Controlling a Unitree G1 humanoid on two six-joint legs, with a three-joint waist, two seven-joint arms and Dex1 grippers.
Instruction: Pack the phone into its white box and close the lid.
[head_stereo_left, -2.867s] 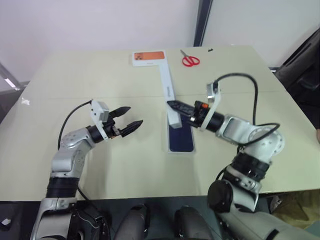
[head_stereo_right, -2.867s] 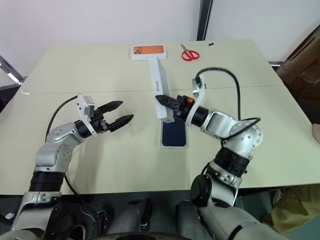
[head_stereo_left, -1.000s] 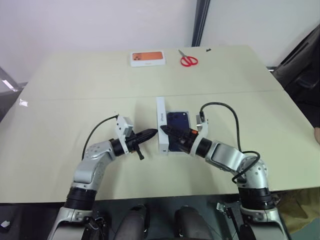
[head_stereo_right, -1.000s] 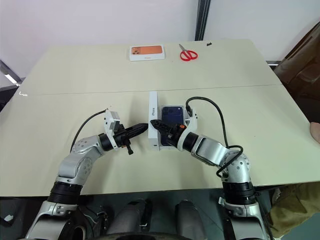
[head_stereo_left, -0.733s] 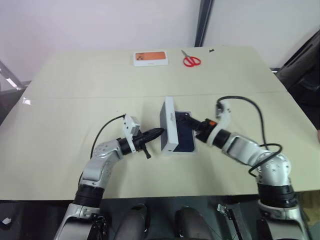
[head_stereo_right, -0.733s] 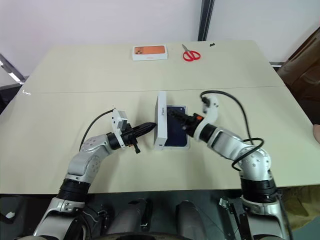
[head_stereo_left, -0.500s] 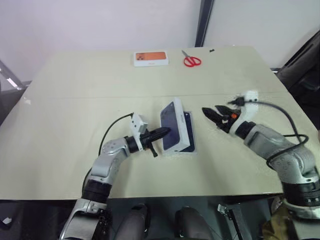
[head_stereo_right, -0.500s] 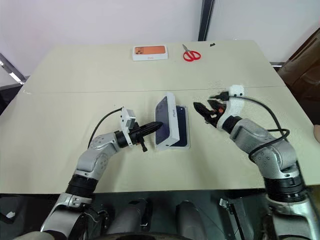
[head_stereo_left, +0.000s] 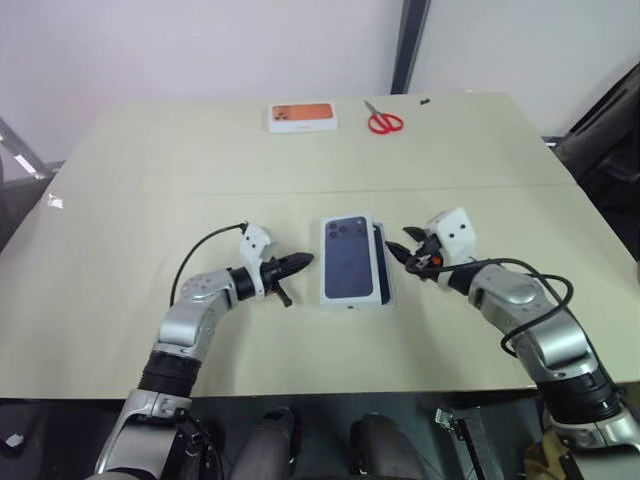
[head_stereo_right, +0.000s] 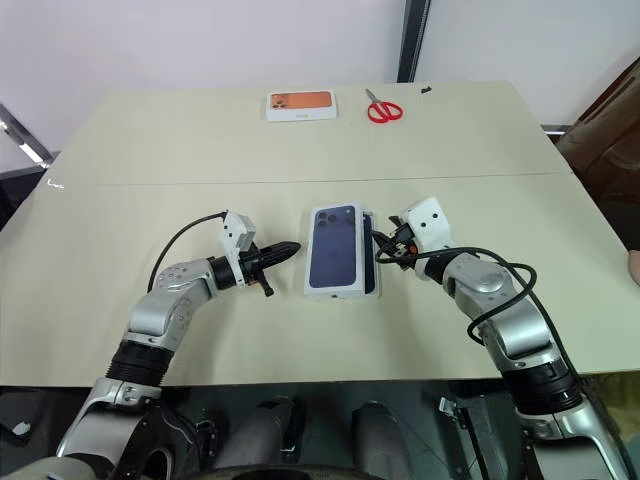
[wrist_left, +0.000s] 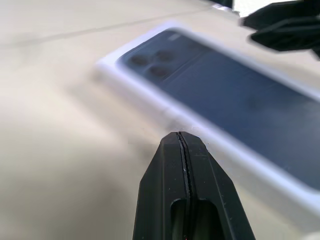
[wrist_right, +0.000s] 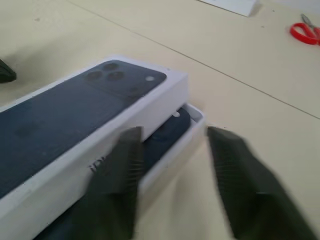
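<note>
The lid (head_stereo_left: 348, 258) lies flat with its dark-blue phone picture up, resting on the white box (head_stereo_left: 388, 272) but shifted toward my left side. Along the uncovered right strip of the box, the dark phone (wrist_right: 167, 134) shows inside. My left gripper (head_stereo_left: 300, 262) is shut and empty, its tip a little left of the lid's side. My right gripper (head_stereo_left: 405, 252) hovers just right of the box, its blurred fingers (wrist_right: 117, 180) apart with nothing between them.
An orange-topped white box (head_stereo_left: 302, 116) and red scissors (head_stereo_left: 382, 121) lie at the table's far edge. A seam crosses the beige table (head_stereo_left: 120, 220) behind the box. Bare tabletop lies on both sides of my arms.
The lid, tilted on its edge against my left gripper half a second ago, now lies flat on the box. My left gripper has drawn back. My right gripper has rolled and narrowed.
</note>
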